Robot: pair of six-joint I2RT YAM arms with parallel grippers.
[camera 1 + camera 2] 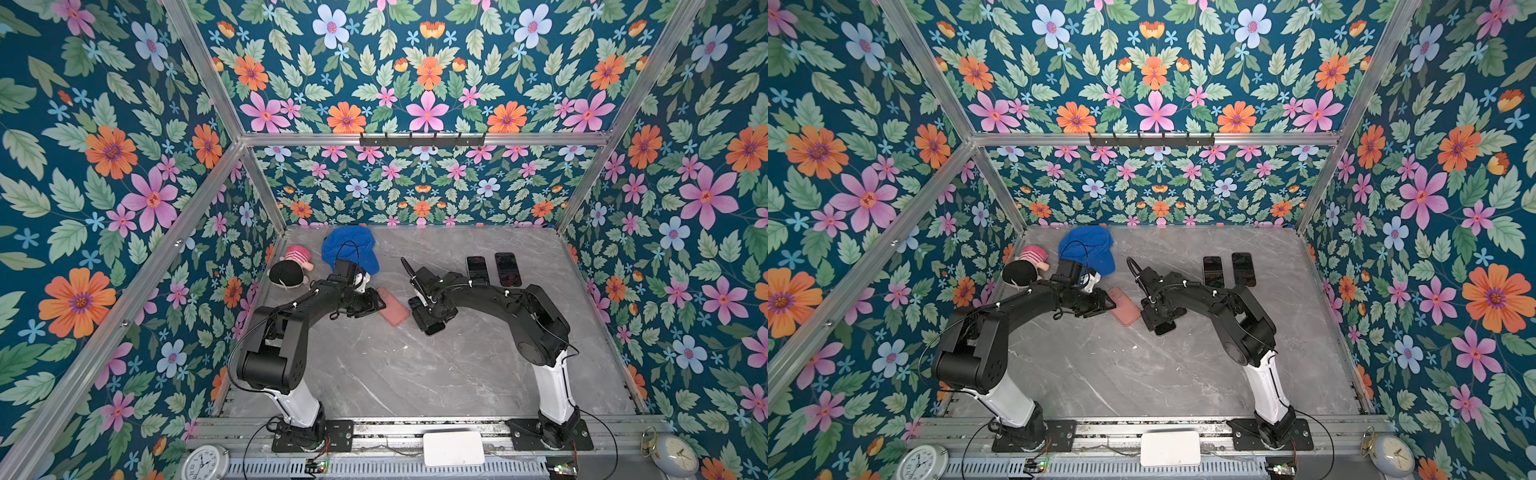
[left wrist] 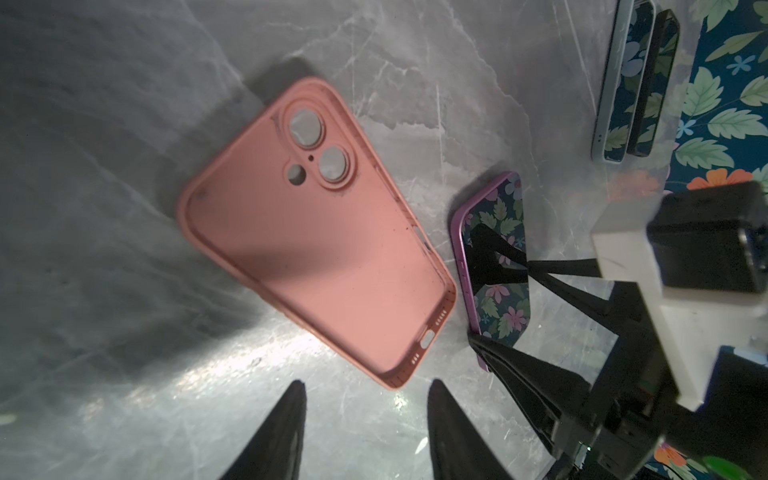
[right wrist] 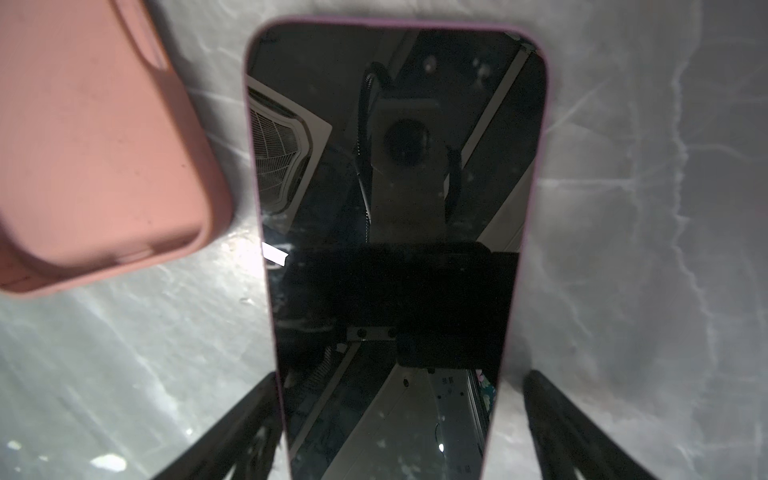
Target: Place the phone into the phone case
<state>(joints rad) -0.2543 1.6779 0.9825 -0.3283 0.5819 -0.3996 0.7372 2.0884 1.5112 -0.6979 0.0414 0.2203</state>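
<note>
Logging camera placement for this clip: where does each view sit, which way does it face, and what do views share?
Top views: high above the bases, looking down on the table; left arm, right arm whole.
Left wrist: on the left gripper, facing the pink case; open fingertips show.
Right wrist: on the right gripper, facing the phone; fingertips straddle it.
Shared: both wrist views show pink case and phone.

From high above the table's (image 1: 415,374) near edge, my top views look steeply down on all of it. My left wrist camera sits close over the phone case (image 2: 316,232), the right closer still over the phone (image 3: 395,208); each shows both.
</note>
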